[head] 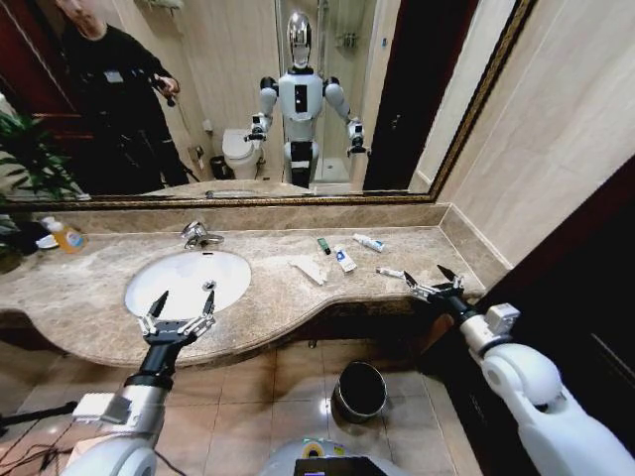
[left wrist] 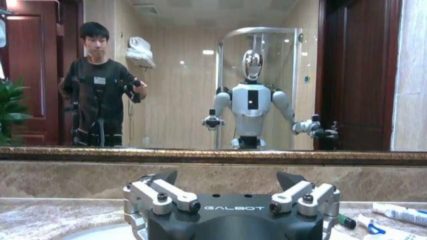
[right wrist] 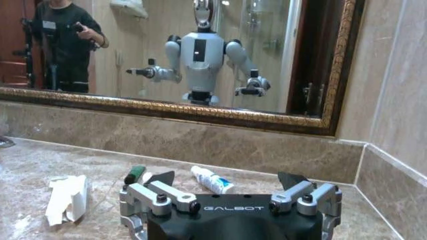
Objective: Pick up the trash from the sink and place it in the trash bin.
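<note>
hovering over the marble top, the right gripper (head: 433, 282) has its fingers spread with nothing between them, right next to a small white tube (head: 389, 272). the rest of the trash sits on the counter beside the sink (head: 149, 305), not in it: paper wrapper (head: 309, 269), green piece (head: 323, 245), more tubes. left gripper (head: 182, 305) waits spread over the basin's front rim. risk i see: a flat tube skidding toward the counter edge when pinched. trash bin (head: 359, 390) stands on the floor below, open room above it.

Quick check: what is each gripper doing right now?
Left gripper: open, empty, over the counter edge.
Right gripper: open, empty, over the counter.
</note>
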